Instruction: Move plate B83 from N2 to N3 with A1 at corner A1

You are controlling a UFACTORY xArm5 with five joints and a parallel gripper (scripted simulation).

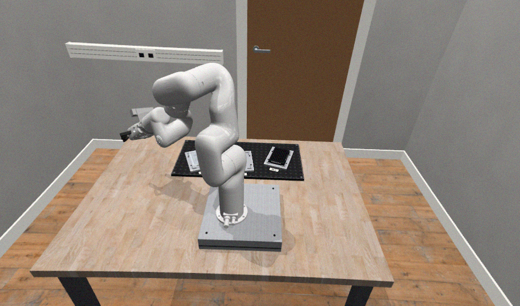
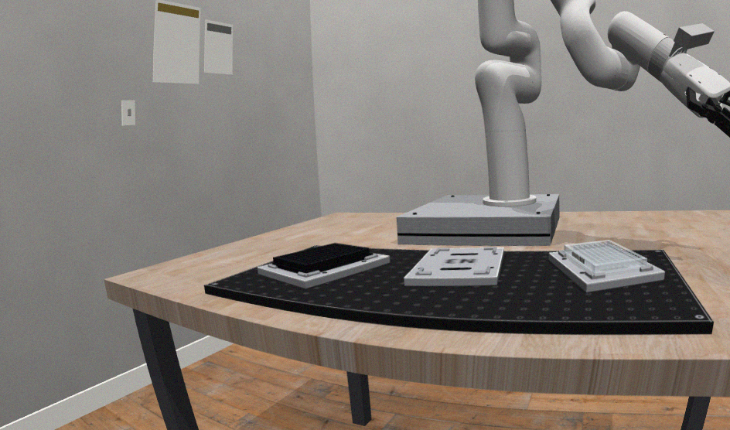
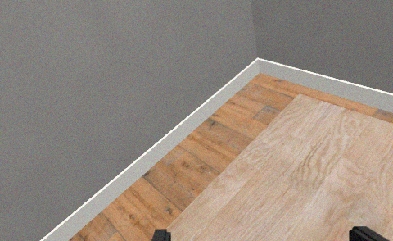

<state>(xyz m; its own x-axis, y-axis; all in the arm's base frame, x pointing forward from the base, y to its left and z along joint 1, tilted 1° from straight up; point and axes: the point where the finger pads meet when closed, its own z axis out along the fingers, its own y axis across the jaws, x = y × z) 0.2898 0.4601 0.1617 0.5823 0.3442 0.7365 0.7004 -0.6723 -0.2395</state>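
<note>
A black plate [image 1: 279, 155] sits on a grey nest at the right of the black deck; it also shows in the exterior view [image 2: 322, 257]. A clear plate [image 2: 602, 256] sits on another nest at the deck's other end, mostly hidden behind the arm in the top view [image 1: 191, 159]. Between them lies an empty nest [image 2: 455, 265] with corner locators, marked N3. The plate labels are too small to read. My gripper [image 1: 123, 135] is open and empty, high above the table's far left corner, well away from the deck. It also shows in the exterior view [image 2: 718, 110]. The wrist view [image 3: 262, 237] shows only both fingertips.
The arm's grey base block [image 1: 240, 216] stands mid-table in front of the black deck. A small sign [image 1: 274, 169] lies by the black plate's nest. The wrist view shows the table corner [image 3: 302, 172], floor and walls.
</note>
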